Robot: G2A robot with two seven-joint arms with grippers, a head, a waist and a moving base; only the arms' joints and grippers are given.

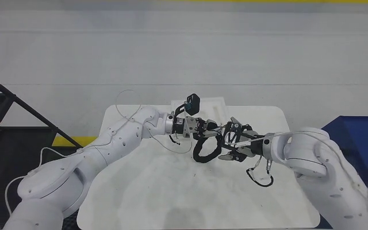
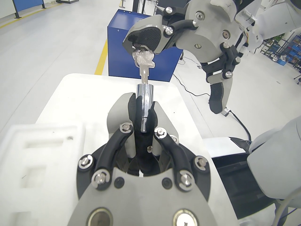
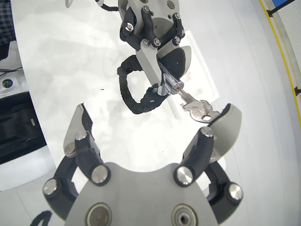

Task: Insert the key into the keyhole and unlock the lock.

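My left gripper is shut on the lock, a chrome cylinder with a black cable loop, held above the white table. The silver key sticks out of the keyhole at the cylinder's end, its blade partly inside. My right gripper faces the lock and is open wide. One of its fingers touches the key's head; the other finger stands far off to the side. In the top view the two grippers meet over the table's middle.
A white foam tray with cut-out pockets lies on the table behind the left gripper. A blue cabinet stands on the floor past the table's edge. A loose cable hangs off the right arm.
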